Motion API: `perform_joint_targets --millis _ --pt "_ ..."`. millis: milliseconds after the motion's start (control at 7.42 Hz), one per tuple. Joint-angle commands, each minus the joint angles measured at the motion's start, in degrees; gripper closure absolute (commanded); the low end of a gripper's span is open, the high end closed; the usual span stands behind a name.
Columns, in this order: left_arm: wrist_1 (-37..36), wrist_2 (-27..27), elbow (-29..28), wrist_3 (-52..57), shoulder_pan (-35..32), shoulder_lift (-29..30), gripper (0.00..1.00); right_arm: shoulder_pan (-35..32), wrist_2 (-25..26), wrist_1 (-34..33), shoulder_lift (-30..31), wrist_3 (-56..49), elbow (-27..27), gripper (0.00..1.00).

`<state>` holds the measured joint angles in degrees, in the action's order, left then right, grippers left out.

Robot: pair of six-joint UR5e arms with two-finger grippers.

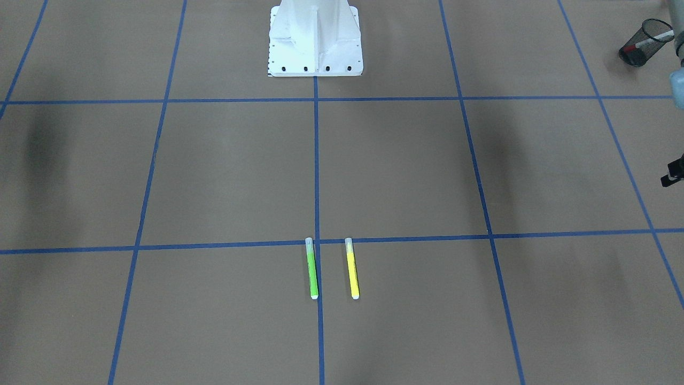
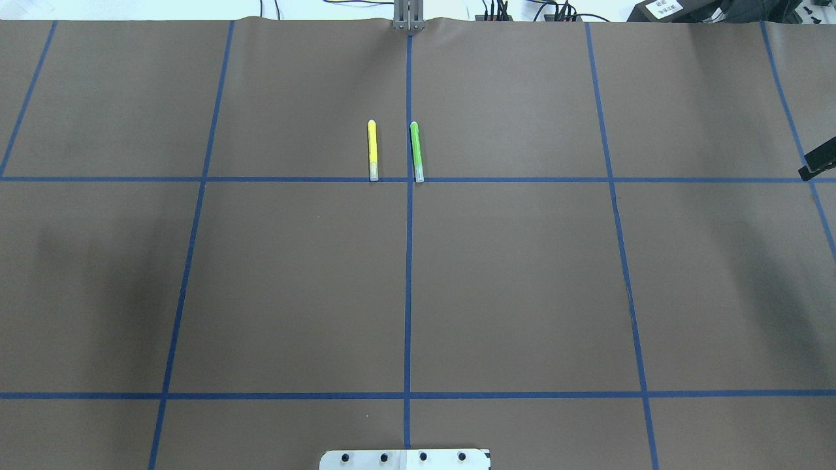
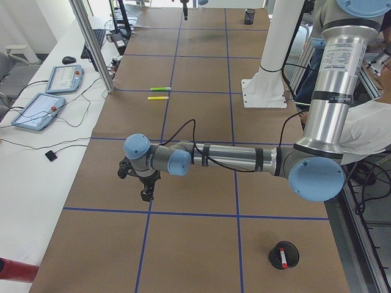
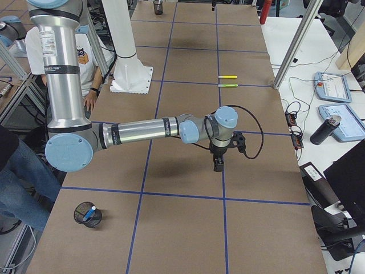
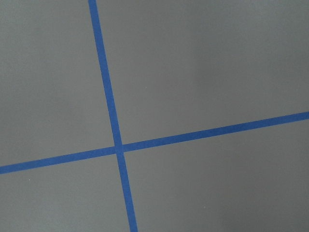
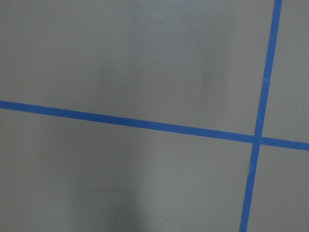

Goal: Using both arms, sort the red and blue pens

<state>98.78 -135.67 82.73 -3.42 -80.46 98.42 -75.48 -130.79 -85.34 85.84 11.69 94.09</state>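
Exterior left view shows you, nearest, a black mesh cup (image 3: 294, 253) on the table (image 3: 195, 235) with the red pen (image 3: 283, 257) leaning inside it; beyond, the left gripper (image 3: 146, 196) hangs low over the brown paper, and you cannot tell how far apart its fingers are; farther on, the yellow marker (image 3: 157, 97) and green marker (image 3: 159, 89) lie parallel, just beside each other; from the exterior right view, the blue pen (image 4: 89, 214) sits in a second mesh cup (image 4: 79, 217), and you cannot tell the spread of the right gripper (image 4: 218, 167) either.
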Motion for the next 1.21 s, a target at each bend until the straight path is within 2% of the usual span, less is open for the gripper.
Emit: perform_joint_targets --millis 0,1078 --pt "0.5 0.1 -0.2 0.0 0.0 0.1 0.0 -0.1 0.0 0.4 1.2 0.0 0.7 0.0" --pt "0.9 0.1 0.4 0.0 0.0 0.2 0.0 0.0 -0.1 0.5 2.0 0.0 1.8 0.0"
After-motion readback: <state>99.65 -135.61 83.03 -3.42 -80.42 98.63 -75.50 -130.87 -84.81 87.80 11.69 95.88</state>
